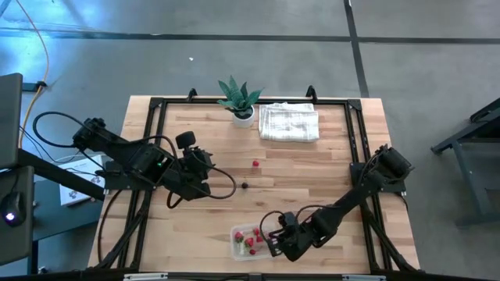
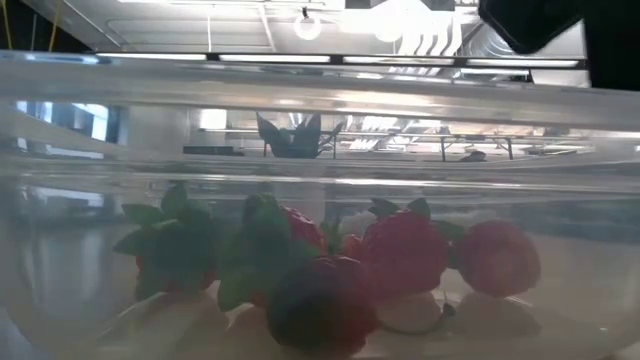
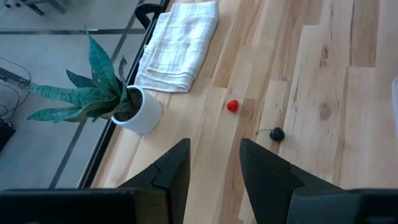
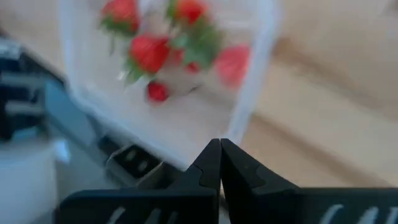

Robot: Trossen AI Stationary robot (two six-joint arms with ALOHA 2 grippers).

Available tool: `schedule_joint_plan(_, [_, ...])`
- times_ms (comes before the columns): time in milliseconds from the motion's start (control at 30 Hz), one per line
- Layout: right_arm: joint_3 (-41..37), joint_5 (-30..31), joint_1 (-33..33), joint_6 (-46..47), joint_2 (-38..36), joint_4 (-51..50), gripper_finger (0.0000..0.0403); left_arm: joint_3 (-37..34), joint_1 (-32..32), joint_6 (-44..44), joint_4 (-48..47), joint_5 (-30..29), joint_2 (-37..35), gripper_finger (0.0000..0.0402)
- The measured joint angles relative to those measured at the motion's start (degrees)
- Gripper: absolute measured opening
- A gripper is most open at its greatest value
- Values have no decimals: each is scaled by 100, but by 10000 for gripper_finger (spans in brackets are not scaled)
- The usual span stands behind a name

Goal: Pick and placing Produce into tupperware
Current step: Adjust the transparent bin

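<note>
Your right gripper [image 1: 272, 243] sits at the near edge of the table [image 1: 328, 168], just beside the right-hand wall of the tupperware [image 1: 237, 248]; in the right wrist view its fingers [image 4: 208, 163] are pressed tip to tip with nothing between them, poised above the container's clear rim [image 4: 252, 93]. The tupperware itself lies at the front centre of the table, close to the near edge; you can count several red, strawberry-like pieces with green leafy tops inside it [image 1: 251, 240]; the low view, looking through the clear wall, shows them bunched together [image 2: 405, 250], with one darker, rounder piece [image 2: 320, 300] at the front of the pile.

Two pieces of produce lie outside the container, out on the bare wood mid-table; a small red piece [image 1: 255, 164] and, nearer the front and slightly left of it, a small dark piece [image 1: 244, 186] with a thin stem; the two are apart from each other and well apart from the tupperware.

Your left gripper [image 1: 205, 178] hangs over the left-centre of the table, near the dark piece but clear of it; the left wrist view shows its fingers [image 3: 171, 171] spread with a plain gap and empty, the red piece [image 3: 232, 106] and dark piece [image 3: 277, 134] both ahead of them.

At the far edge stand a potted plant [image 1: 240, 100] in a white pot and, just beside it, a folded white cloth [image 1: 289, 122].
</note>
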Motion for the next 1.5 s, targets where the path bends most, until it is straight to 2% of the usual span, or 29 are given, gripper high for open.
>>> schedule_joint_plan(100, [324,-56,91,-336,9,-126,0,0,0,2,-2,1,0,127])
schedule_joint_plan(367, [1754,112,144,-1584,199,-1490,0,0,0,11,-2,1,1,127])
schedule_joint_plan(567, [2366,-492,42,-2137,1026,-1487,0,0,0,16,2,3,4,127])
schedule_joint_plan(733, [3219,-451,93,-2402,1723,-1561,0,0,0,156,0,25,4,127])
schedule_joint_plan(967, [4511,-680,75,-2871,2816,-2415,0,0,0,212,0,92,4,127])
schedule_joint_plan(1133, [5255,-708,-61,-3244,3263,-3048,0,0,0,229,2,111,4,127])
schedule_joint_plan(1233, [5466,-547,-175,-3539,3314,-3368,0,0,0,229,2,143,4,127])
schedule_joint_plan(1500, [5463,-492,-390,-4099,3307,-3412,0,0,0,229,-2,151,4,127])
